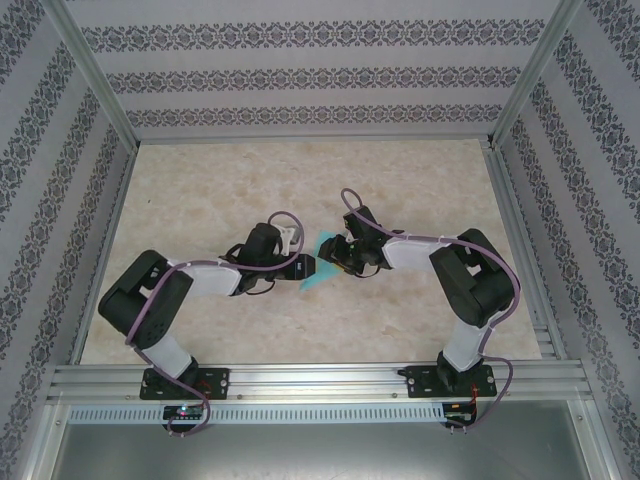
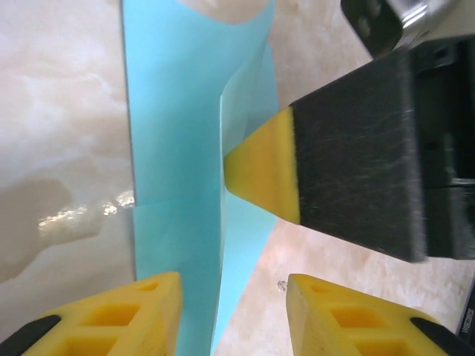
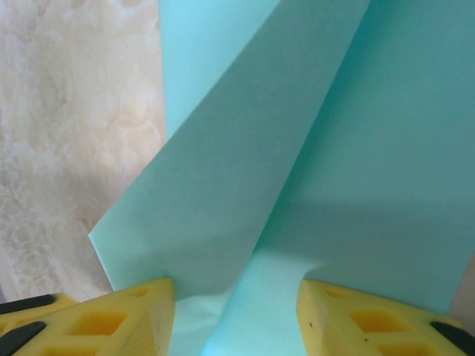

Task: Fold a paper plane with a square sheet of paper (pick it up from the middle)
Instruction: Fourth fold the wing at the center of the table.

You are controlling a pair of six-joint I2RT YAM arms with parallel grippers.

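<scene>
Both arms reach inward and meet at the middle of the table [image 1: 200, 190], wrists bent down. The square sheet of paper [image 1: 325, 245], partly folded, lies between them. Its long axis runs from the far edge towards the near edge, leaning slightly left. The left gripper [image 1: 305, 266] is released, its jaws straddling the sheet. The right gripper [image 1: 342, 262] is spread too, with one yellow fingertip [image 2: 260, 174] against a raised flap.
</scene>
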